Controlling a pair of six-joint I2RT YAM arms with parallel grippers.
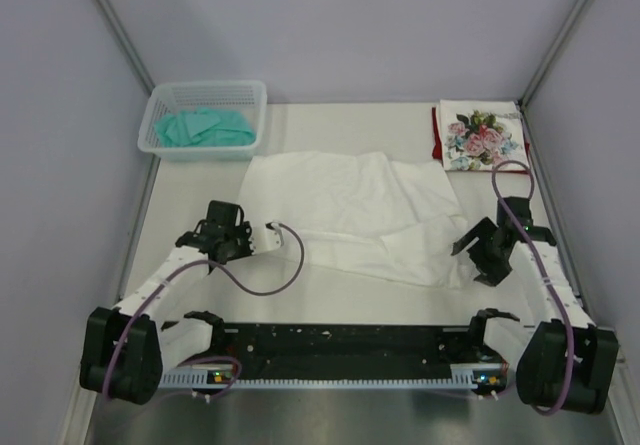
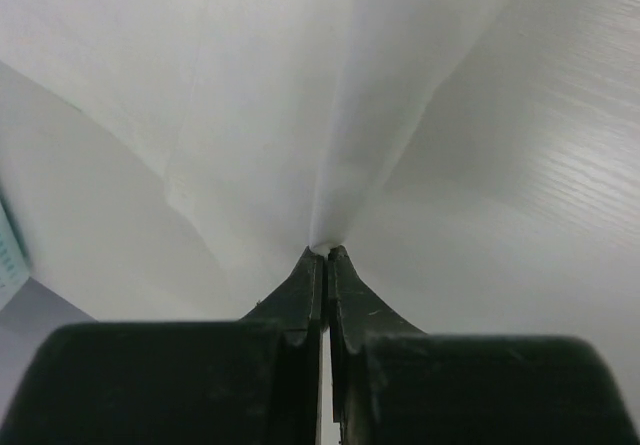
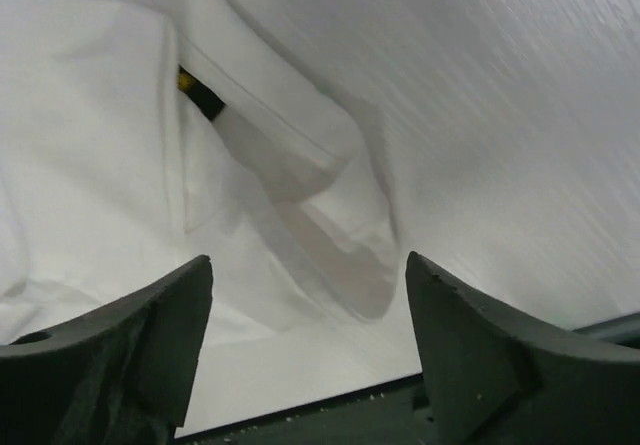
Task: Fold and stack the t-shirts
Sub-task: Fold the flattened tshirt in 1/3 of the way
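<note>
From above, we see the white shirt (image 1: 350,215) spread loosely across the middle of the table (image 1: 350,303), creased and not yet folded. The rose shirt (image 1: 483,137) lies folded at the far right corner on top of the red shirt (image 1: 436,135), of which only an edge shows. A basket (image 1: 210,86) at the far left holds a teal cloth (image 1: 208,127). The left gripper (image 1: 274,235) sits at the white shirt's near left edge; the right gripper (image 1: 473,262) sits at its near right edge.

In the left wrist view, the left gripper (image 2: 327,255) is pinched together on a ridge of the white shirt (image 2: 250,85), which tents away from the tips over the table (image 2: 560,165).

In the right wrist view, the right gripper (image 3: 308,265) stands with its jaws apart, holding nothing. A rumpled hem of the white shirt (image 3: 90,115) lies between them, and a small dark tag (image 3: 200,90) peeks from a fold.

We judge the cloth light, limp and thin: it will sag and bunch rather than hold a shape, and it may slide on the smooth table. We would take it at the hem or a corner, where the layers are doubled, and pinch deep enough to catch all of them.
</note>
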